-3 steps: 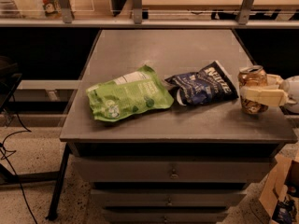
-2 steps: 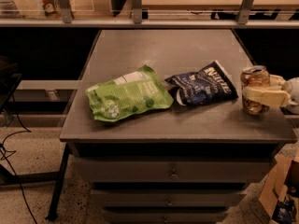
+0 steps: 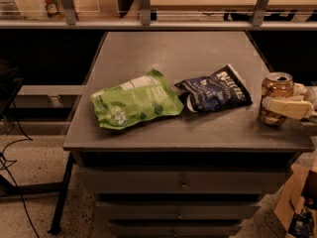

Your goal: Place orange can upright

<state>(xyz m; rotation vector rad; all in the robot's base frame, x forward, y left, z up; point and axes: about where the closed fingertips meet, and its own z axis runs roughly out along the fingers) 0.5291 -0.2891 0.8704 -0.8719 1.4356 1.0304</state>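
The orange can [image 3: 275,89] stands upright near the right edge of the grey table [image 3: 178,58], its silver pull-tab top facing up. My gripper [image 3: 280,102] comes in from the right edge of the view. Its pale fingers [image 3: 287,108] are opening around the can's middle and lower body. The can's base appears to rest on the table top.
A dark blue chip bag [image 3: 215,89] lies just left of the can. A green snack pouch [image 3: 136,101] lies further left. Drawers sit below the table top. A railing and shelf run behind the table. A cardboard box [image 3: 299,207] stands on the floor at the lower right.
The can and the gripper letting go of it have shifted very slightly to the right. The bags have not moved.
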